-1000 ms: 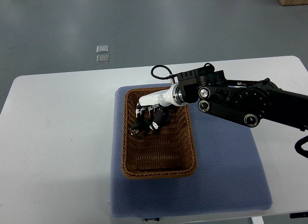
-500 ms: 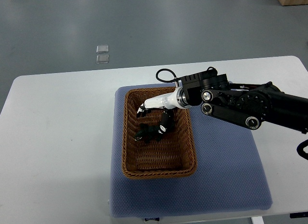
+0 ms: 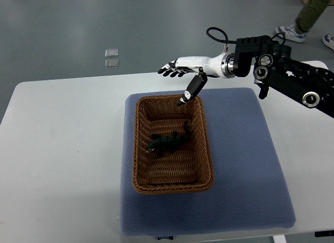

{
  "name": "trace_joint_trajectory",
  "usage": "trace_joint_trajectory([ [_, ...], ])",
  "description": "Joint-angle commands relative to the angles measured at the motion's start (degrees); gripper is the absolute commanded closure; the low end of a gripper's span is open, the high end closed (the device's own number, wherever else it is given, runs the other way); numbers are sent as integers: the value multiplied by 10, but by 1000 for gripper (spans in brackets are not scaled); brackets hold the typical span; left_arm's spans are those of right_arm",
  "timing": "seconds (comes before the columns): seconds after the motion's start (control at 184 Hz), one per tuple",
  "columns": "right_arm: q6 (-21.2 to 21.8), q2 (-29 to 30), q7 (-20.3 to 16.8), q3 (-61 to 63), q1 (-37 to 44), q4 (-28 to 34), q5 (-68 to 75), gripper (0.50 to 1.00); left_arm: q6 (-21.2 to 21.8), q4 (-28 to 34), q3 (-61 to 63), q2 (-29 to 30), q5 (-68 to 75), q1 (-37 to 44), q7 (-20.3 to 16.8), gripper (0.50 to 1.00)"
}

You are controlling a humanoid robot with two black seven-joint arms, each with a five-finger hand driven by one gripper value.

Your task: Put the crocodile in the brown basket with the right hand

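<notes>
No readable text, brand, number or sign is found in the top view. A small dark tag [image 3: 165,237] is seen at the near edge of the blue mat [image 3: 245,175], but any print on it is too small to be read. Two small clear squares [image 3: 111,58] are seen on the floor beyond the table [image 3: 62,149], and no marking can be made out on them. No lettering is seen on the arm [image 3: 282,76].
</notes>
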Motion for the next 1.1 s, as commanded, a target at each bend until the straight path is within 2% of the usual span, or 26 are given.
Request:
trace_joint_trajectory([
  [0.0,-1,-1,2,93,-48,-2,61,593,0,-1,0,0,0,0,0,500],
  [0.207,-18,47,29,265,-170,-15,212,591,0,-1,1,0,0,0,0,500],
  [0.321,-44,105,63,345,-221,-56,324,591,0,-1,1,0,0,0,0,500],
  [0.408,-46,128,82,381,-245,-83,406,591,0,-1,1,0,0,0,0,500],
  [0.696,-44,140,127,420,-295,-138,603,572,1,-9,2,0,0,0,0,500],
  [0.88,-37,129,131,420,-295,-182,642,572,1,-13,2,0,0,0,0,500],
  [1.092,-30,114,131,420,-291,-199,642,572,0,-13,2,0,0,-1,0,500],
])
